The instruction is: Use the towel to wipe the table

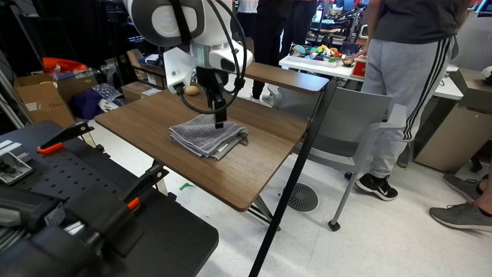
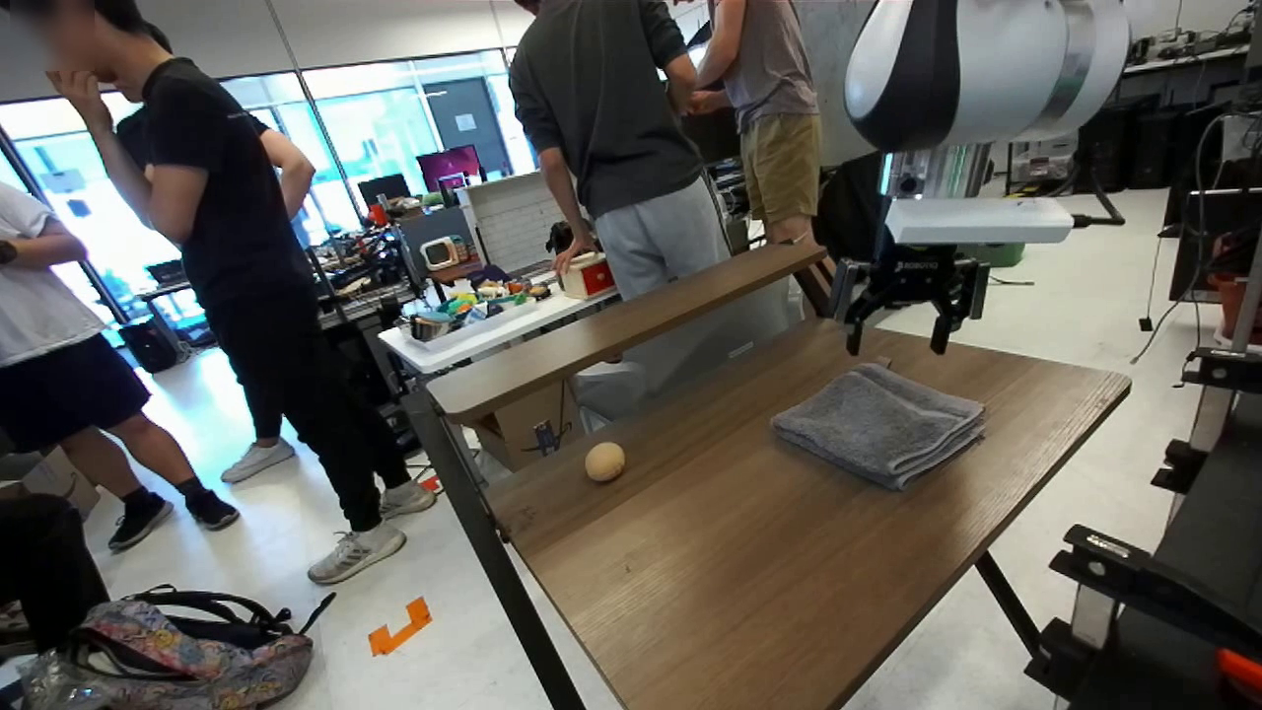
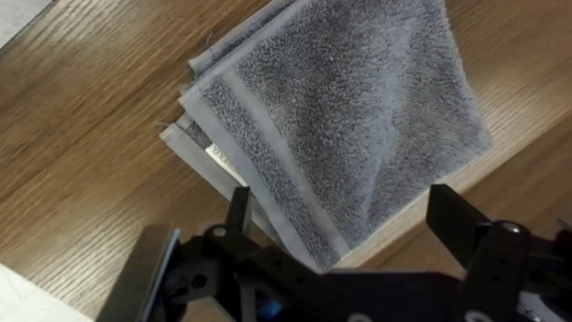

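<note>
**Grey towel (image 2: 880, 426) shown folded on the table (image 2: 730, 577), jaws spread above it**

In both exterior views the towel is seen folded into a rough square, its layers stacked a little unevenly, and it is borne wholly by the brown wood-grain table. The jaws are held wide apart and pointed downward over the cloth, which is left ungripped. In an exterior view, a gap is shown between the jaw tips and the towel. In the wrist view, a corner of the towel is framed between the jaws: the hem is partly covered by one tip, while the other is placed just beside the cloth's edge. A pale woven band (image 3: 286, 151) is carried along one side of the towel, and a white label (image 3: 223, 162) is exposed between its layers, its lettering only partly shown.

A round tan object (image 2: 604, 461) is placed on the table, well apart from the towel and near the raised wooden shelf (image 2: 631, 330). The robot arm (image 1: 165, 23) is cut off by the top of the frame in both exterior views. Beyond the shelf, a grey chair (image 1: 342, 115) is seen. On the opposite side, apart from the table, a black workbench (image 1: 184, 242) is fitted with black-and-orange clamps (image 1: 142, 185).
</note>
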{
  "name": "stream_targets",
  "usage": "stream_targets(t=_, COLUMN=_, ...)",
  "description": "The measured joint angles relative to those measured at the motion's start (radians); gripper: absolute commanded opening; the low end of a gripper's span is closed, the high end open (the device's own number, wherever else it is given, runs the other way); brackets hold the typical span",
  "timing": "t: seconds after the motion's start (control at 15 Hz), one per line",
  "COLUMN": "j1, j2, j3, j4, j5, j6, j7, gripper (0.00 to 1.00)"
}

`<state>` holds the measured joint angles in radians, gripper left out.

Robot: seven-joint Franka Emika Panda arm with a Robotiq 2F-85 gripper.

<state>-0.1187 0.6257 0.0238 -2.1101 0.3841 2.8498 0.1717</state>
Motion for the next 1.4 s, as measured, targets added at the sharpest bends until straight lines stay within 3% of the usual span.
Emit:
stream_targets(t=0.53, j1=0.069, j2=0.224, j3=-0.005, j4=0.176, j5=-0.001, j6=-0.009, j7=0.117, gripper=1.00)
stream_targets(t=0.93, j1=0.131, j2=0.289, j3=-0.080, j4=0.271, j5=-0.007, j6=-0.097, j7=0.222, gripper=1.00)
stream_targets(t=1.4, j1=0.130, j2=0.298, j3=-0.113, j4=0.297, j5=-0.007, j6=-0.090, j7=0.230, gripper=1.00)
